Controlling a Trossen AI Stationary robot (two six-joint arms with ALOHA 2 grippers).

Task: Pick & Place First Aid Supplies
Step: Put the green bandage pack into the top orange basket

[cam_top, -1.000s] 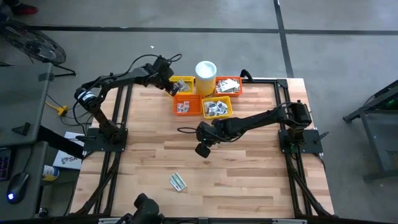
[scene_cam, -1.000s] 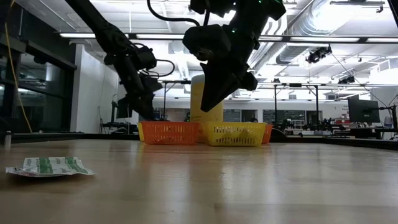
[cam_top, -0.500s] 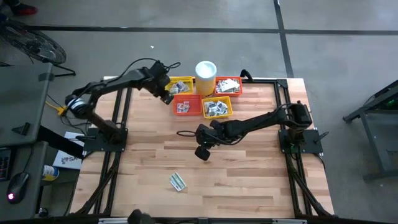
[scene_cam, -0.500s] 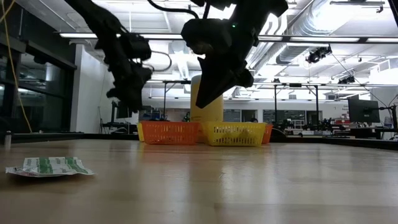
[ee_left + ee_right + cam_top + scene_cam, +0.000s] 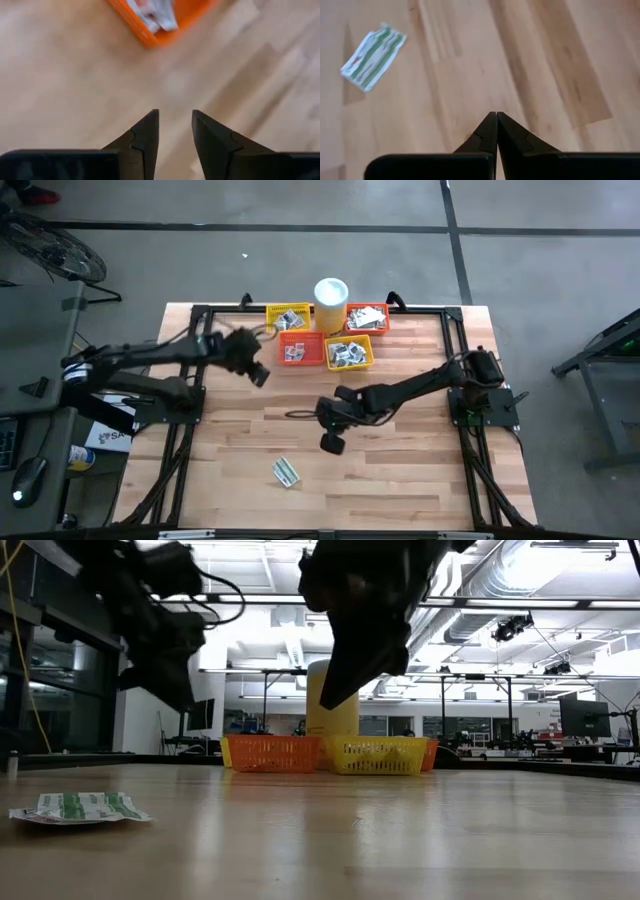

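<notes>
A white and green sachet (image 5: pixel 286 472) lies flat on the wooden table near its front edge, also in the low view (image 5: pixel 80 808) and the right wrist view (image 5: pixel 372 55). More sachets fill the mesh baskets (image 5: pixel 349 352) at the far edge. My right gripper (image 5: pixel 331 443) hangs shut above the table's middle, a little beyond the loose sachet and apart from it (image 5: pixel 496 120). My left gripper (image 5: pixel 257 372) hovers open over bare wood, on the near left of the baskets, with nothing between its fingers (image 5: pixel 175 125).
Two yellow baskets (image 5: pixel 289 317) and two orange ones (image 5: pixel 300 349) cluster at the far edge around a tall yellow canister with a white lid (image 5: pixel 331 302). The left wrist view shows an orange basket's corner (image 5: pixel 160 20). Black frame rails (image 5: pixel 455 340) run along the table's sides.
My left gripper has swung away from the baskets at the far edge, toward the table's left and near side, and now hangs over bare wood. My right gripper has shifted a little toward the near edge and the loose sachet, staying shut. The sachet has not moved.
</notes>
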